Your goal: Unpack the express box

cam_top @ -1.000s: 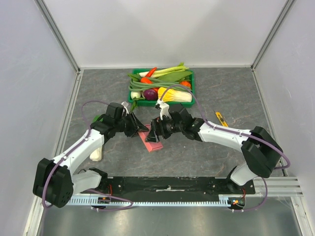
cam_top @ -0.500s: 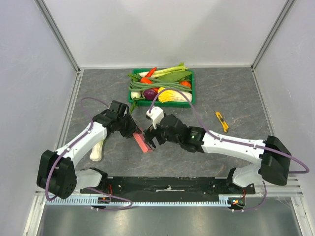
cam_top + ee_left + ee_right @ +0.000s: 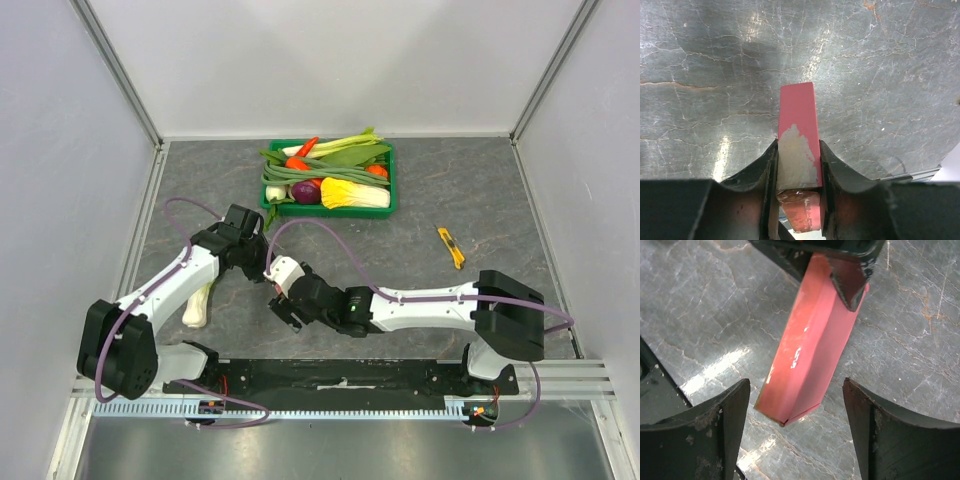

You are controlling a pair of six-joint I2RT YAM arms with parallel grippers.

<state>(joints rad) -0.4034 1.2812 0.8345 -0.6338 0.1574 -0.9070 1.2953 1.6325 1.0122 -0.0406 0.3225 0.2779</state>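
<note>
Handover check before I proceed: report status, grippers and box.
Left gripper shut on express box. Right gripper open, straddling its free end, not touching. Green crate, yellow cutter well away.

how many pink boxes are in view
1: the express box, clamped in the left hand; the right hand is open around its free end. Arms may hide others.

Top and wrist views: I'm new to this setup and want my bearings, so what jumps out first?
The pink box stands out most, clamped by one end in the left gripper near the table's middle. The right gripper is open, with a finger on each side of the box's free end, not touching it. Further back, a green crate full of vegetables sits at the far middle, and a yellow knife lies alone to the right.
</note>
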